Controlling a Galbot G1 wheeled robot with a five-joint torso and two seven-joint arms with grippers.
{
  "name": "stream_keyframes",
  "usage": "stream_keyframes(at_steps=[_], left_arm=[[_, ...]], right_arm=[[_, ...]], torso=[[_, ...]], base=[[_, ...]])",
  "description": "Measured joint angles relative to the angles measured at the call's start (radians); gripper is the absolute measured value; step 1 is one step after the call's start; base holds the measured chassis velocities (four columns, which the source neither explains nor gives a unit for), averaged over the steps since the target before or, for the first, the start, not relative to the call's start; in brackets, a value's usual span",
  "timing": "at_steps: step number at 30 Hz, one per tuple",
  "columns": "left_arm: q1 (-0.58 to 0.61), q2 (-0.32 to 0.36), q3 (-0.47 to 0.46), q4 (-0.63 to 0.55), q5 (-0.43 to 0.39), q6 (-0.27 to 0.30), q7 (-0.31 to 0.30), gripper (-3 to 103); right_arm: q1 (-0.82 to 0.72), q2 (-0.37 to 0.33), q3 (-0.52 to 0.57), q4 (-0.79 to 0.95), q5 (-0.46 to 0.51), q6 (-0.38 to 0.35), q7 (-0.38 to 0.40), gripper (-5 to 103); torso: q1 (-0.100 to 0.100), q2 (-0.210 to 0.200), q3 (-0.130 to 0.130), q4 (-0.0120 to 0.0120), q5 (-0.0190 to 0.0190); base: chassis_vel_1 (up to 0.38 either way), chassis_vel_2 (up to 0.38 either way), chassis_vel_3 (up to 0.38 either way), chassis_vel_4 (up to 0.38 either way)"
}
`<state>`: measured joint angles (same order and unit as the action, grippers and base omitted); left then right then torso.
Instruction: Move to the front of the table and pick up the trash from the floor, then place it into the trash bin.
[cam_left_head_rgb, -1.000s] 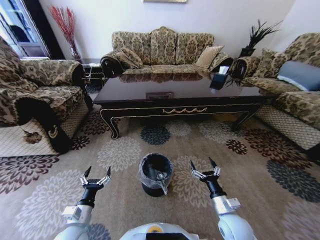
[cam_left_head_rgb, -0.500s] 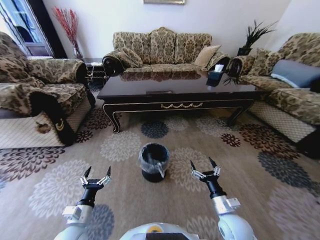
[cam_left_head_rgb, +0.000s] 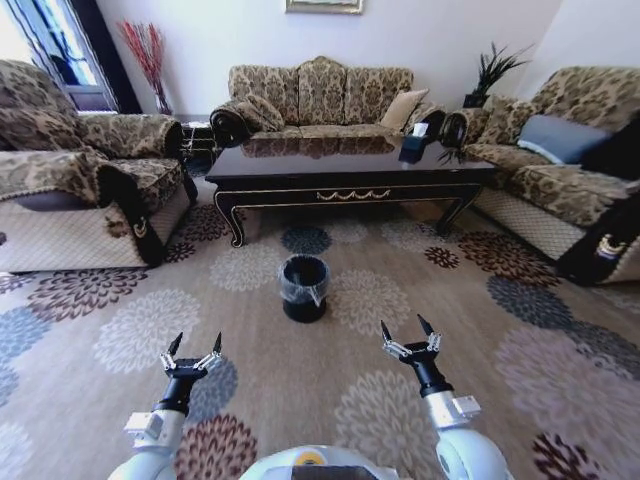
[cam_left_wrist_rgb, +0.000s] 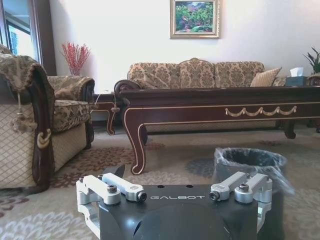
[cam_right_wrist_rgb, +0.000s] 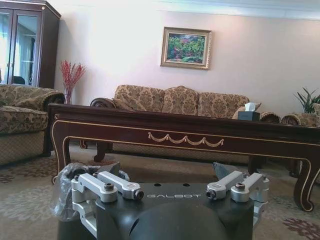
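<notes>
The dark glossy table (cam_left_head_rgb: 350, 163) with gold trim stands ahead, in front of the back sofa. Between me and it, the small black trash bin (cam_left_head_rgb: 304, 288) with a clear liner sits on the flower-patterned floor (cam_left_head_rgb: 300, 400). My left gripper (cam_left_head_rgb: 194, 349) and right gripper (cam_left_head_rgb: 408, 334) are held low over the carpet, both open and holding nothing, well short of the bin. From the left wrist the bin (cam_left_wrist_rgb: 250, 161) and table (cam_left_wrist_rgb: 210, 101) show beyond the fingers; from the right wrist the bin (cam_right_wrist_rgb: 65, 192) and table (cam_right_wrist_rgb: 185, 131) show too. The trash is out of view.
Patterned armchairs flank the carpet at left (cam_left_head_rgb: 75, 190) and right (cam_left_head_rgb: 560, 175); a sofa (cam_left_head_rgb: 320, 95) stands behind the table. A tissue box (cam_left_head_rgb: 412, 150) rests on the tabletop. Open carpet lies around the bin and the grippers.
The whole head view has shifted: table and bin now look smaller and farther off, so the camera has moved back. Both arms hold the same open pose.
</notes>
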<state>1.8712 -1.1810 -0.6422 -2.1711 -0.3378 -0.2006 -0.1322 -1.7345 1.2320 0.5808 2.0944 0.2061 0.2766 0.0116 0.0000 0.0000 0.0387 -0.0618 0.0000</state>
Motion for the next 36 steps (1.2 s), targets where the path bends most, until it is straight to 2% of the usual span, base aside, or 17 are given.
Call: stream_keyframes(at_steps=[36], left_arm=[[0.0, 0.0, 0.0, 0.0, 0.0, 0.0, 0.0, 100]], right_arm=[[0.0, 0.0, 0.0, 0.0, 0.0, 0.0, 0.0, 100]], torso=[[0.0, 0.0, 0.0, 0.0, 0.0]], base=[[0.278, -0.275, -0.28, 0.272]])
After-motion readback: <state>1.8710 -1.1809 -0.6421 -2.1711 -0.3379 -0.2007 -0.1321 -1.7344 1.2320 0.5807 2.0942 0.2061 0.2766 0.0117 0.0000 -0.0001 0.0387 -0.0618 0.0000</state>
